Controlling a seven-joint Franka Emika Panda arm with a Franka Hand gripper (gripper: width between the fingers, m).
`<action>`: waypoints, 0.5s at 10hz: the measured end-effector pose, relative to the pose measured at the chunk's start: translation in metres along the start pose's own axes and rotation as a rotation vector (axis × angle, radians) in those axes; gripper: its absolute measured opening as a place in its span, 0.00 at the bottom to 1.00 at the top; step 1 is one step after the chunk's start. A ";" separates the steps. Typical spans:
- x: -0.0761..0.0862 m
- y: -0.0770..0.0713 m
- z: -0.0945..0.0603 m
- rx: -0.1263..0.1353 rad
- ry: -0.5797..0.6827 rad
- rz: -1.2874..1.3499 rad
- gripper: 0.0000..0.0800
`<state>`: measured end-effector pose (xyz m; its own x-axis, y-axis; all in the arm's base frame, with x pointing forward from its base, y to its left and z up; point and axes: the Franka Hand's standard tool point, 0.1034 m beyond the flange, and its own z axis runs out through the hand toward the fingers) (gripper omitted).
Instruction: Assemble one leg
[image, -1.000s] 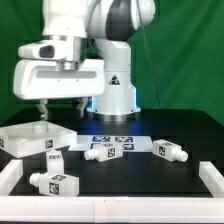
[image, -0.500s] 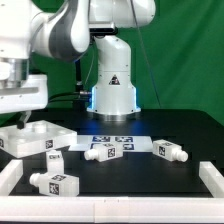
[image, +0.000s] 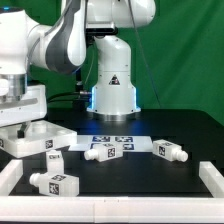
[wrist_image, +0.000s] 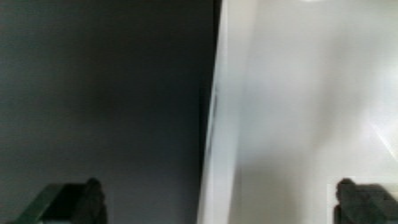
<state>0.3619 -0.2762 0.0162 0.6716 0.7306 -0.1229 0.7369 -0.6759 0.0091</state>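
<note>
Several stubby white legs with tag markers lie loose on the black table: one beside the tabletop, one near the front, one in the middle and one to the exterior view's right. My gripper hangs just over the far left part of the flat white tabletop. In the wrist view the gripper is open wide and empty. Its dark fingertips straddle the tabletop's rim, with black table on one side and white tabletop on the other.
The marker board lies flat behind the middle legs. A low white wall runs along the table's front and sides. The robot base stands at the back centre before a green backdrop.
The arm has swung to the exterior view's left and come down, bringing the gripper from above the table's middle-left to just over the tabletop's left part. The legs have not moved.
</note>
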 end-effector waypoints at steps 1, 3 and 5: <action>-0.007 -0.001 0.001 0.030 0.002 -0.013 0.81; 0.001 0.004 0.002 0.028 0.007 -0.022 0.81; 0.001 0.004 0.002 0.028 0.007 -0.023 0.81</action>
<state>0.3653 -0.2778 0.0142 0.6549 0.7469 -0.1155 0.7500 -0.6610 -0.0217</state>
